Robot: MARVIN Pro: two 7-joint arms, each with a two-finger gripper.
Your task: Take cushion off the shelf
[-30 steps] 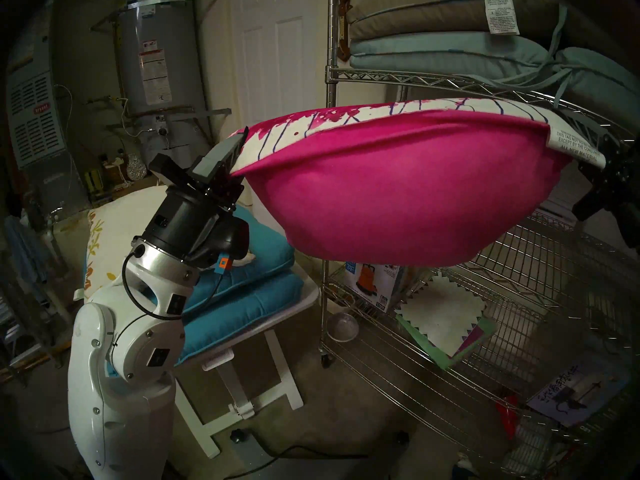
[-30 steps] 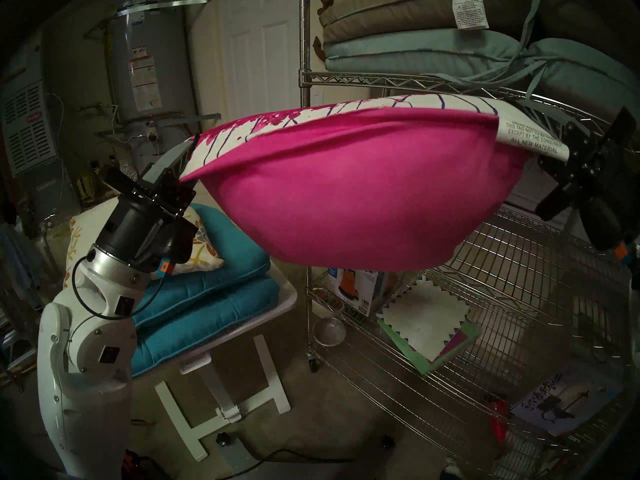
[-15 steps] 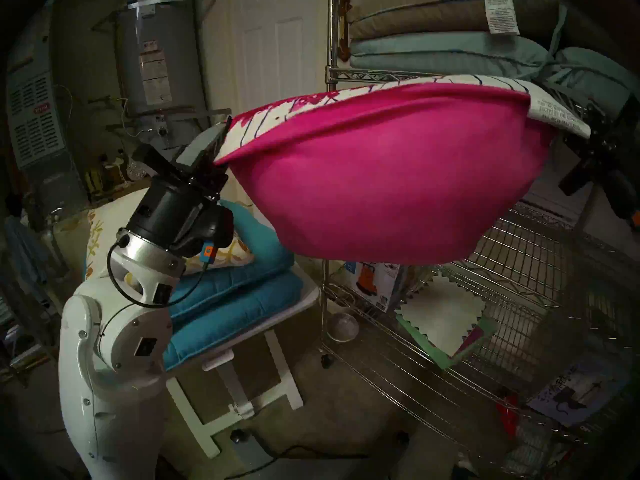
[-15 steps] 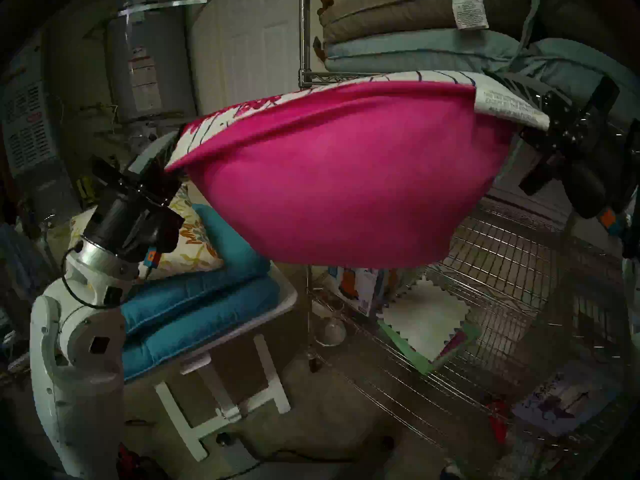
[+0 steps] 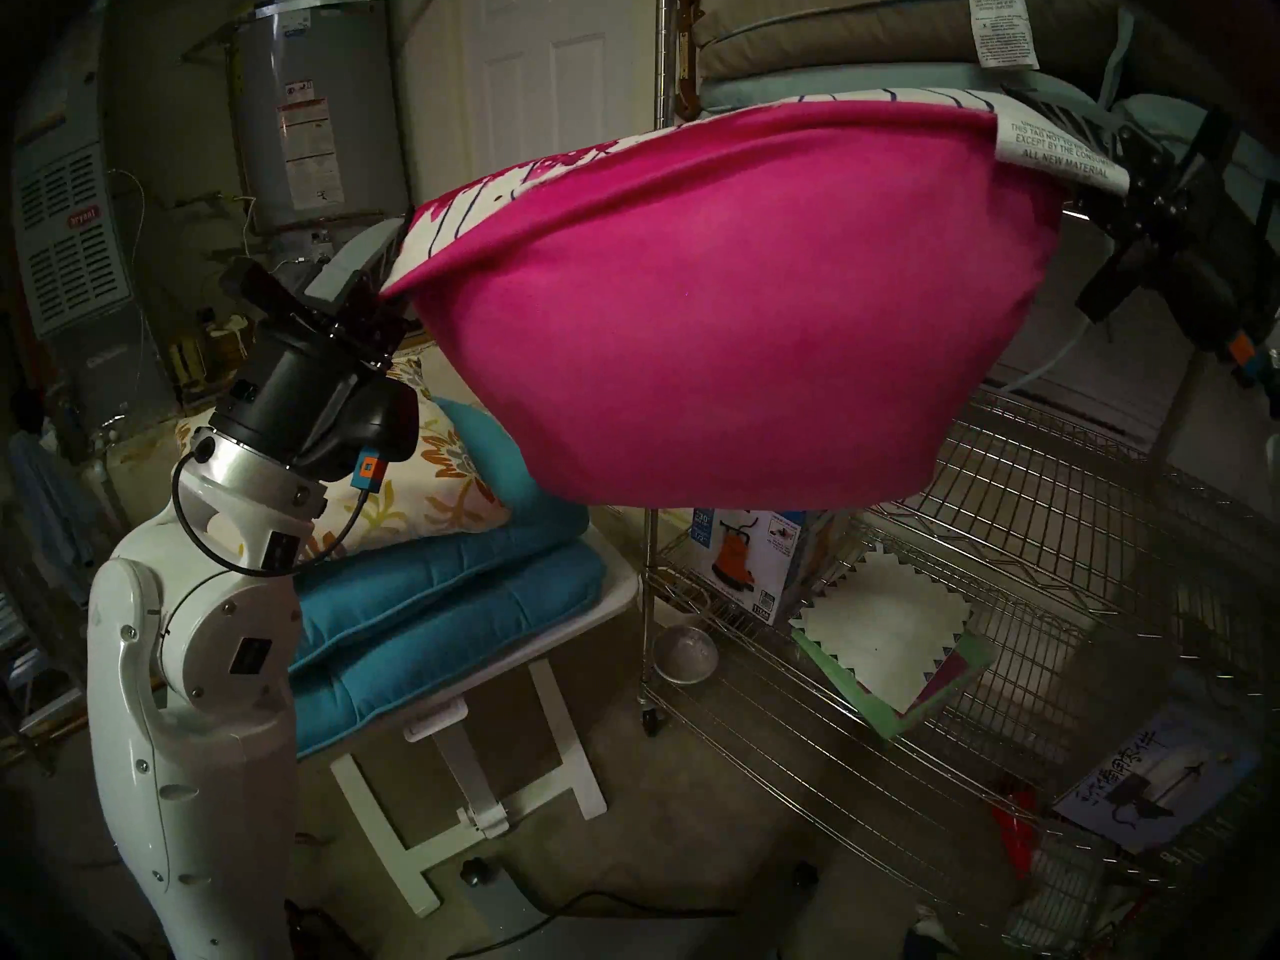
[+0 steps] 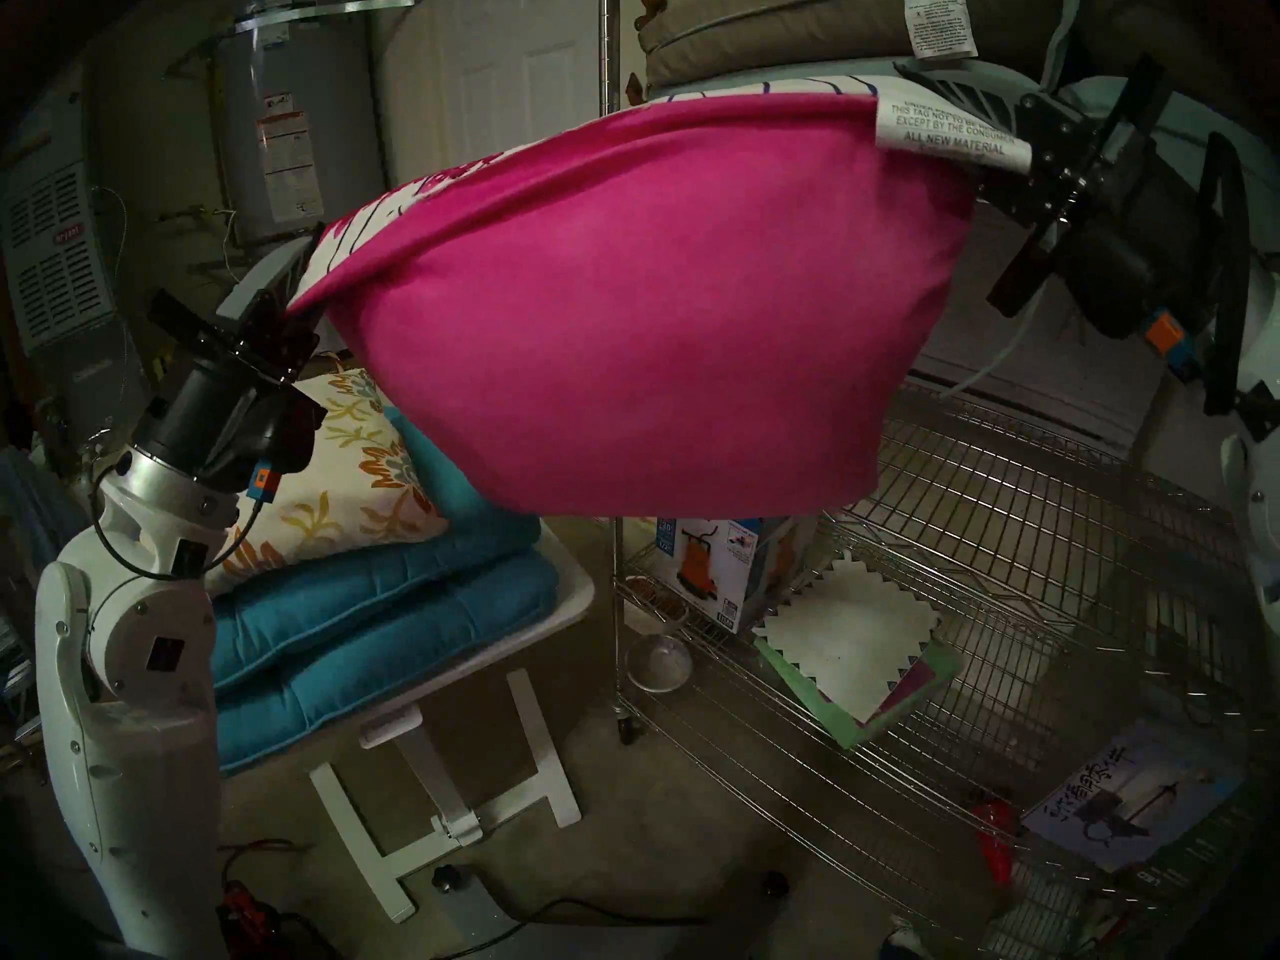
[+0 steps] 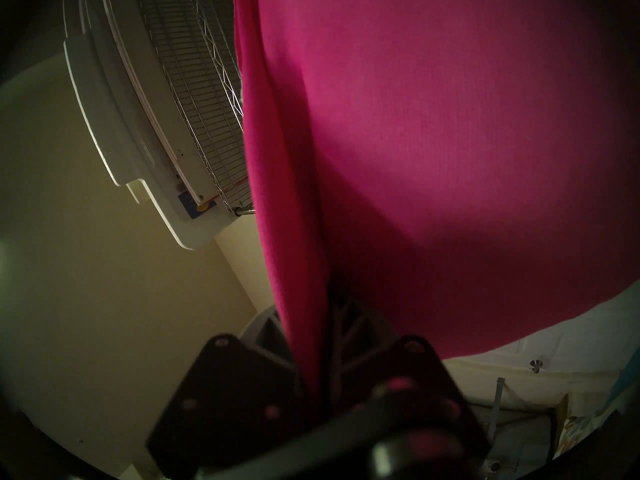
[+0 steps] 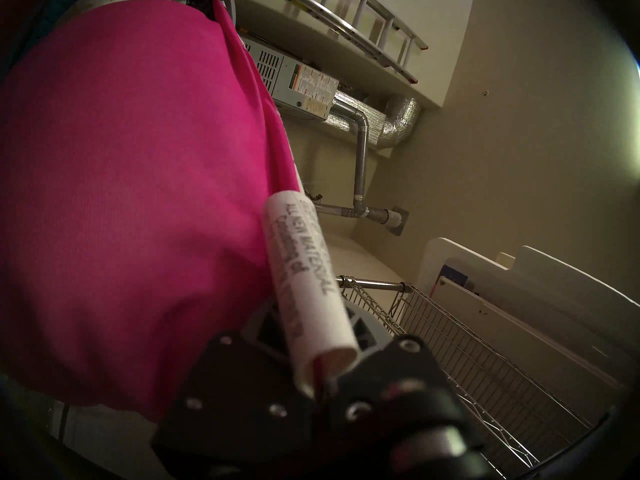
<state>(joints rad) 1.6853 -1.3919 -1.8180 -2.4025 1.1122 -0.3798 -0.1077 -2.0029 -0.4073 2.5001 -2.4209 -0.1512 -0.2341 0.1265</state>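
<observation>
Matt cloth cushion; shiny chrome-wire shelf.

White-shelled left arm, silver wrist ring, black pincer housing, looped black cable.

Shelf tier open; stacked cushions crowd left.

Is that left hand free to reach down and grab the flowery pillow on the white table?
Probably not as things stand. The left hand is shut on a corner of the pink cushion, sharing its weight with the right hand. The flowery pillow lies uncovered just below, but the left hand would have to let go first.
</observation>
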